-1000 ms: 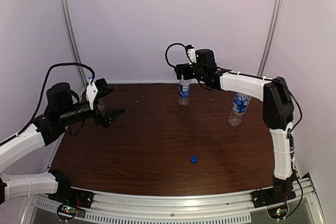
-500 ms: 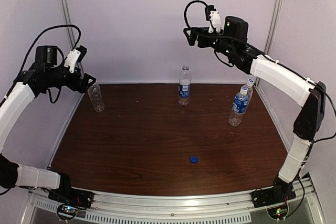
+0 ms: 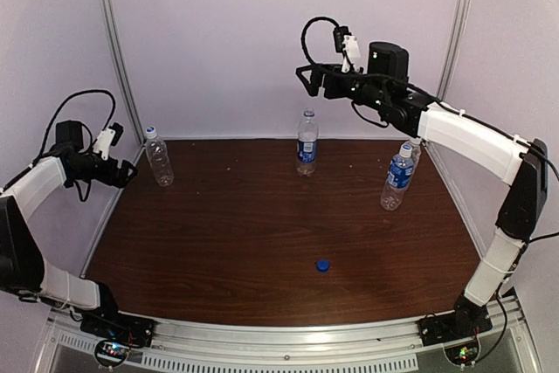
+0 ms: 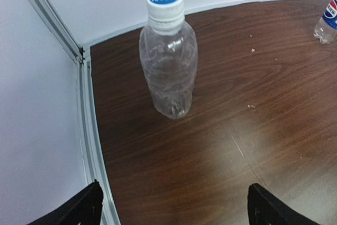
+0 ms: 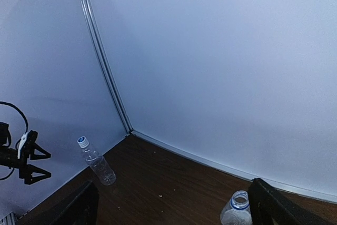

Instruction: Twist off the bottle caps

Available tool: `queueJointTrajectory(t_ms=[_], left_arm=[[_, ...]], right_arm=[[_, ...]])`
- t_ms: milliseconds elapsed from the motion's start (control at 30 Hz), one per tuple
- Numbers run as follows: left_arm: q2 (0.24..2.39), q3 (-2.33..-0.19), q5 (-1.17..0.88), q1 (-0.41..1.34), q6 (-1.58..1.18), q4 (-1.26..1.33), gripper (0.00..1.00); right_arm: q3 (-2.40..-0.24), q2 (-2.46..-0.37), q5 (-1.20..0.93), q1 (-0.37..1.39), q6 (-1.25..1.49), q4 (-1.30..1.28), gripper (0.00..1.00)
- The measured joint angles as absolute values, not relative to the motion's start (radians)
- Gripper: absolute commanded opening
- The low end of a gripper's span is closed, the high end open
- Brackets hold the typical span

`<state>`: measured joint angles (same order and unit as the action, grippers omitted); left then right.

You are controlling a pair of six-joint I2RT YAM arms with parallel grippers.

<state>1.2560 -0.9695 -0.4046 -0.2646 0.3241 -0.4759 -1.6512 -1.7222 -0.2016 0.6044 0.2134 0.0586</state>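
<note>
Nearest me, a loose blue cap [image 3: 323, 265] lies flat on the bench [image 3: 244, 242], toward the front and a little right of centre, well apart from every bottle.

Further back on the left, my left fingers [image 3: 127, 174] hang at the bench's left edge, spread wide and holding nothing. They point at the label-free bottle [image 4: 168, 61], which stands upright near the back-left corner with its white cap [image 4: 165, 1] screwed on. The fingers are near it but not touching.

On the right side, a labelled bottle [image 3: 397, 181] stands upright with a white cap on. A second bottle [image 3: 415, 148] is just behind it, mostly hidden, and I cannot tell how it is capped.

At the back, the middle bottle [image 3: 307, 143] stands upright close to the back wall [image 3: 227, 41]. From the right wrist view its mouth is open, with only a blue ring at the neck.

My right fingers [image 3: 306, 82] hover high above that bottle, spread wide and empty.
</note>
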Motion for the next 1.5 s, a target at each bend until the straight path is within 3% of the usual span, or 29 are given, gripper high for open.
queueJointTrajectory(t_ms=[333,600,1067,1300,1400,1500], left_arm=[[1.377,-0.741,-0.584,-0.265,0.331,0.074,0.97],[1.581,-0.747,-0.667,-0.265,0.236,0.386,0.97],[1.824,-0.963,-0.638,-0.187,0.16,0.516,0.97],[1.865,-1.016,-0.644,-0.185,0.173,0.483,0.76],[1.865,-1.032,-0.648,-0.181,0.185,0.462,0.63],[1.865,-1.051,-0.654,-0.181,0.2,0.438,0.59]], right_arm=[[-1.691,-1.722,-0.128,0.691,0.203,-0.02,1.0],[-1.706,-1.721,-0.049,0.736,0.168,-0.068,1.0],[-1.716,-1.707,0.032,0.747,0.118,-0.105,1.0],[-1.723,-1.707,0.051,0.747,0.101,-0.123,1.0],[-1.736,-1.707,0.052,0.747,0.1,-0.125,1.0],[-1.745,-1.707,0.053,0.747,0.1,-0.125,1.0]])
